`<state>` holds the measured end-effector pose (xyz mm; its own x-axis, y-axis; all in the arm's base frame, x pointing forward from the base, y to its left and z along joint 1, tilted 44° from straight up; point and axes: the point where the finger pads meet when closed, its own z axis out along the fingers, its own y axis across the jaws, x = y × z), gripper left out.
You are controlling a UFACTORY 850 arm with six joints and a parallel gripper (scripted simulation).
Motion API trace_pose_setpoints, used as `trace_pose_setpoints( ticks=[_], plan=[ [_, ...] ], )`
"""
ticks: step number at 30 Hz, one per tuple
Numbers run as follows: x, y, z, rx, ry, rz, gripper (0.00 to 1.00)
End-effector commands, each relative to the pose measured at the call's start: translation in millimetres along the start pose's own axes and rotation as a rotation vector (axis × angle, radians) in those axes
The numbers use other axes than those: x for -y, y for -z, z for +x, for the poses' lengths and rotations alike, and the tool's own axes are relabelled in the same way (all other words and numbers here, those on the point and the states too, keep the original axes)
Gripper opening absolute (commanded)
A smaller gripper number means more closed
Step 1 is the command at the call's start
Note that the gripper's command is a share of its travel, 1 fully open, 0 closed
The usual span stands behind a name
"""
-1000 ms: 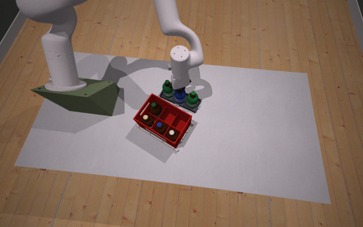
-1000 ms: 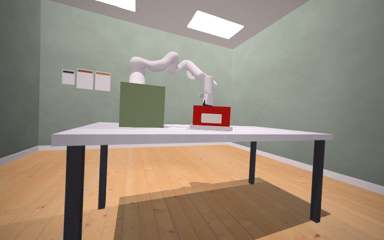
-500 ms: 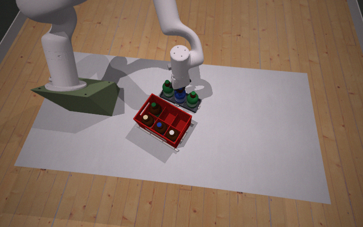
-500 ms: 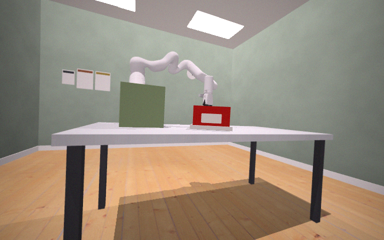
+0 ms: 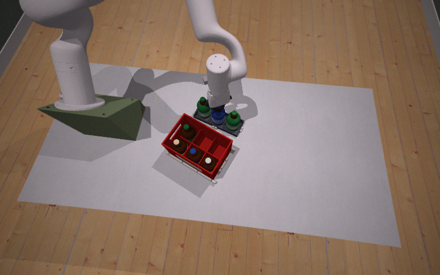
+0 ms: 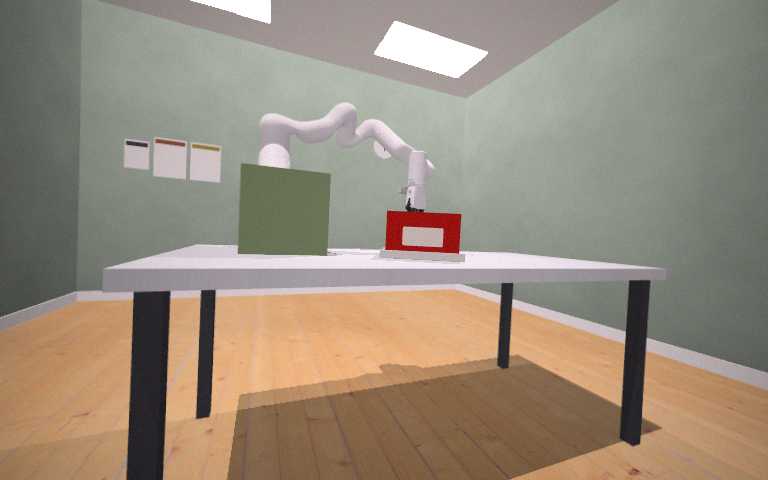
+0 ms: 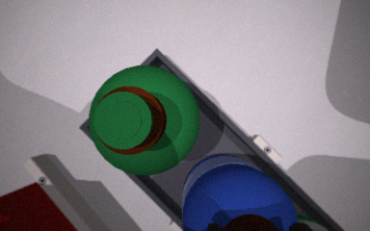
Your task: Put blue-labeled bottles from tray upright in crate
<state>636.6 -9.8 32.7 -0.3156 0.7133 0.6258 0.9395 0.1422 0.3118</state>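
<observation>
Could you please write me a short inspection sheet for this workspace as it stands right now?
Surface: white table on a wooden floor.
Job's things: tray holds one blue bottle between two green bottles; red crate holds four bottles, two slots free.
Clutter: nothing seen.
Grippers: gripper shut on the blue bottle, which stands on the tray.
Cables: nothing seen.
Surroundings: green pedestal; three wall sheets.

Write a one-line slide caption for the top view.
Gripper shut on the blue-labeled bottle, standing between two green bottles on the tray, beside the red crate.
</observation>
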Motion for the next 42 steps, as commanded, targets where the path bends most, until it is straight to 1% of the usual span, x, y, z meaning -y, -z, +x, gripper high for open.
trace_pose_setpoints(
  ticks=[1,31,42],
  plan=[
    [-1,3,0,0.001,0.001,-0.002,0.0],
    [-1,18,0,0.001,0.001,-0.002,0.0],
    [-1,27,0,0.001,0.001,-0.002,0.0]
  ],
)
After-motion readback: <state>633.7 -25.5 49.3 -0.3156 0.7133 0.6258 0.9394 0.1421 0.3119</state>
